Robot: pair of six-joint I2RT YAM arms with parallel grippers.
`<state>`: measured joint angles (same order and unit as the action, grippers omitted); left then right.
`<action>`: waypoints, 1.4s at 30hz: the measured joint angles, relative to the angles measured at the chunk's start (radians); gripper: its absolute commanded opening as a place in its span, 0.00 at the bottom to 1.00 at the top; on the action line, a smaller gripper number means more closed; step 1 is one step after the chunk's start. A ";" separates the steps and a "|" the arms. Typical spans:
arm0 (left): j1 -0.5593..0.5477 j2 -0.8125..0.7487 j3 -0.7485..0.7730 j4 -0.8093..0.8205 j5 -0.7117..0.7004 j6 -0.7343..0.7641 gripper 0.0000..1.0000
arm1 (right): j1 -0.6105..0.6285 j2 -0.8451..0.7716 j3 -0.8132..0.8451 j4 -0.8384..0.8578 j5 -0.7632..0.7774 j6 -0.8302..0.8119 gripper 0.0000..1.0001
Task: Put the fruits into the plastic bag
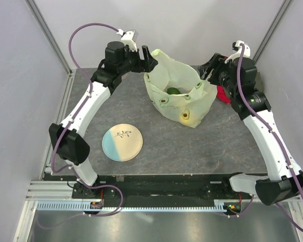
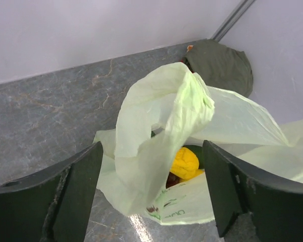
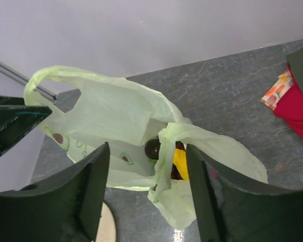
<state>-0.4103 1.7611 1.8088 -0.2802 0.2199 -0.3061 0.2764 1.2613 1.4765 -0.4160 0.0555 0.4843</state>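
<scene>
Bag (image 1: pixel 199 98) sits at the far middle of the tabletop (image 1: pixel 116 106), fruit already in it: lemon (image 2: pixel 184 162), avocado (image 1: pixel 172 91), dark round fruit (image 3: pixel 152 148). My left claw (image 2: pixel 152 151) and right claw (image 3: pixel 147 147) both hang spread at its two sides, pinching nothing, loose plastic standing in each gap. I'd guess that's to prop the mouth open; packing looks near done.

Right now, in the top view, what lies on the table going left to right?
plate → bag → red cloth
</scene>
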 measured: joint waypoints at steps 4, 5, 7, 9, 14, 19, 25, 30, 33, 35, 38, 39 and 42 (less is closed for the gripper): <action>0.003 -0.088 -0.083 0.060 0.016 -0.001 0.93 | 0.000 -0.027 0.000 -0.008 0.002 -0.002 0.81; 0.005 -0.108 -0.101 0.076 0.018 -0.003 0.93 | 0.000 -0.037 -0.001 -0.013 0.005 -0.002 0.82; 0.013 -0.148 -0.124 0.096 0.019 -0.015 0.93 | 0.000 -0.057 -0.002 -0.023 0.019 -0.002 0.85; 0.035 -0.184 -0.148 0.106 0.018 -0.037 0.93 | -0.001 -0.092 -0.011 -0.042 0.058 -0.006 0.86; 0.165 -0.296 -0.275 0.109 0.003 -0.115 0.94 | -0.076 -0.154 -0.018 -0.109 0.099 -0.019 0.87; 0.343 -0.406 -0.426 0.069 -0.003 -0.165 0.94 | -0.261 -0.177 -0.065 -0.148 0.056 -0.029 0.87; 0.450 -0.579 -0.561 -0.048 -0.018 -0.162 0.95 | -0.428 -0.188 -0.127 -0.183 0.026 -0.046 0.88; 0.455 -0.761 -0.666 -0.100 -0.046 -0.156 0.95 | -0.428 -0.277 -0.206 -0.190 0.083 -0.066 0.89; 0.455 -0.874 -0.739 -0.113 -0.063 -0.151 0.95 | -0.429 -0.356 -0.265 -0.180 0.124 -0.070 0.89; 0.455 -0.925 -0.769 -0.121 -0.073 -0.141 0.96 | -0.429 -0.402 -0.306 -0.168 0.143 -0.069 0.89; 0.454 -0.961 -0.783 -0.134 -0.090 -0.127 0.96 | -0.429 -0.438 -0.354 -0.160 0.162 -0.066 0.89; 0.454 -0.970 -0.785 -0.138 -0.097 -0.122 0.96 | -0.429 -0.444 -0.368 -0.158 0.165 -0.065 0.89; 0.454 -0.987 -0.789 -0.143 -0.113 -0.114 0.96 | -0.429 -0.446 -0.392 -0.153 0.171 -0.061 0.89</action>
<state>0.0437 0.7738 1.0203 -0.4236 0.1070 -0.4198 -0.1528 0.8150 1.0843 -0.5690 0.2268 0.4229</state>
